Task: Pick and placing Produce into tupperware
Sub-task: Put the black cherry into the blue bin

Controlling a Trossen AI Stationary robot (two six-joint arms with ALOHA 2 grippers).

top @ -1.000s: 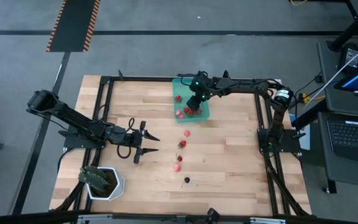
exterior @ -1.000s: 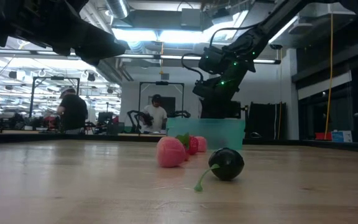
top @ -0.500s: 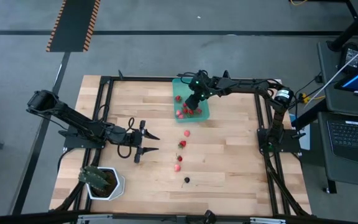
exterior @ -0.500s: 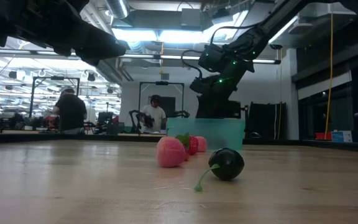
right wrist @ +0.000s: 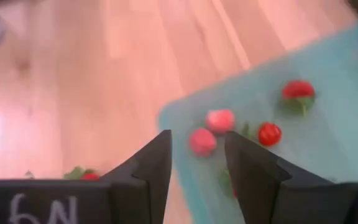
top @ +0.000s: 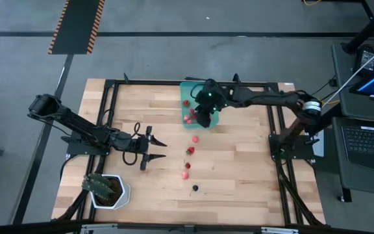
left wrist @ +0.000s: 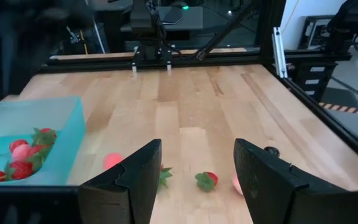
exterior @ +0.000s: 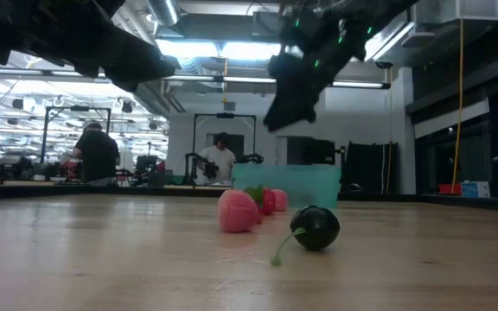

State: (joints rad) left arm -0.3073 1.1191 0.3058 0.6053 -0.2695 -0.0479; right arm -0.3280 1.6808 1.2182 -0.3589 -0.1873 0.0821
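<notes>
The teal tupperware (top: 190, 92) stands at the table's far middle with several red and pink fruits (right wrist: 220, 119) inside. My right gripper (top: 203, 121) hangs open above the tupperware's near edge (right wrist: 179, 118), with nothing between its fingers (right wrist: 197, 163). More produce lies in a row on the wood nearer the front: a pink fruit (top: 195, 138), two red ones with green tops (top: 190, 151), another pink one (top: 185, 175) and a dark berry (top: 195, 188). My left gripper (top: 164, 150) waits open left of this row, pointing at it (left wrist: 194, 180).
A white pot with a green plant (top: 109, 190) stands at the near left corner. Black frame rails (top: 109, 104) run along the table's left, far and right sides. People (exterior: 102, 155) work in the room beyond the table.
My right gripper has risen out of the tupperware and come a little toward the near edge, turning as it rose. The fruits on the table and in the tupperware lie as before.
</notes>
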